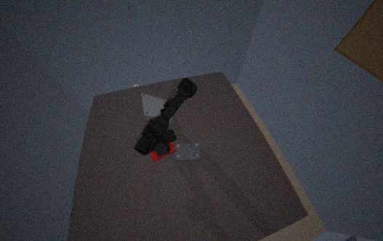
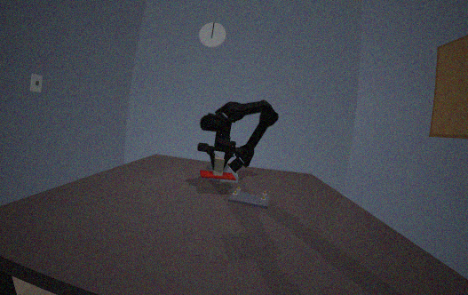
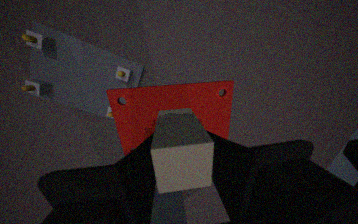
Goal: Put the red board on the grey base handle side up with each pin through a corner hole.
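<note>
My pincer (image 1: 163, 148) (image 2: 218, 168) (image 3: 177, 132) is closed on the pale square handle (image 2: 218, 164) (image 3: 182, 167), with a finger on either side of it. The red board (image 1: 155, 156) (image 2: 208, 174) (image 3: 172, 99) hangs beneath, handle side up and looking close to level. I have it raised off the tabletop (image 1: 122, 181) (image 2: 149, 231) (image 3: 280, 45); from the outside view, its shadow lies below it, to the left of the grey base (image 1: 187, 152) (image 2: 249, 200) (image 3: 75, 70).

From above, the board is just to the left of the base, turned at an angle to it. It is not on the posts, and none of the pins goes through a corner hole. My wrist view shows two of those holes along the board's far edge, and the nearer corner hides part of one post at the base's edge. The other three posts show their gold pins pointing up.

The base itself sits flat on the tabletop. My black arm (image 1: 173, 105) (image 2: 262, 115) rises behind the base in the outside view, bending over towards its left. On the wall beyond the base, and well above it, hangs a round white clock (image 2: 212, 35).
</note>
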`<act>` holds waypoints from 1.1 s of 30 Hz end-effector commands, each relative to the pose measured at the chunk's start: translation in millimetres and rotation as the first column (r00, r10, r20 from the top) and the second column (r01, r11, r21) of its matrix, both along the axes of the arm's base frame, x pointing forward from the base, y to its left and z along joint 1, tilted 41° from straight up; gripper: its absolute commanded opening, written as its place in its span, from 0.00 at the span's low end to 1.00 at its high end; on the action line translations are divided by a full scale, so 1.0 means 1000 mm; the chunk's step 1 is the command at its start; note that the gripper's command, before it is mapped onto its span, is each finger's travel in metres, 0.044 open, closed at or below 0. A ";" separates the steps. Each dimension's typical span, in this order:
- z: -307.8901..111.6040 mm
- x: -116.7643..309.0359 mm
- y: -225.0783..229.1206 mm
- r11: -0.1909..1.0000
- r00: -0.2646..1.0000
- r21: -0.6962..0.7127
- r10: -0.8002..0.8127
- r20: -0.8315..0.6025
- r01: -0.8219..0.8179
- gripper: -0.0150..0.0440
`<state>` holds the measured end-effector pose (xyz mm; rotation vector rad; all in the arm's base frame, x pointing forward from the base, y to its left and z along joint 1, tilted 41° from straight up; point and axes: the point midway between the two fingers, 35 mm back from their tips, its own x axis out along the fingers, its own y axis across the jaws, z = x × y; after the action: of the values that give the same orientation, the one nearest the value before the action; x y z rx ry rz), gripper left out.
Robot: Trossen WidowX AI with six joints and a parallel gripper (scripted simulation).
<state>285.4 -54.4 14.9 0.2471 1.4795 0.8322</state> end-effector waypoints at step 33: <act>0.059 0.014 0.072 0.974 0.958 -0.045 -0.227 -0.172 0.223 0.25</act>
<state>299.1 9.5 67.0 0.4489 1.5845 0.6353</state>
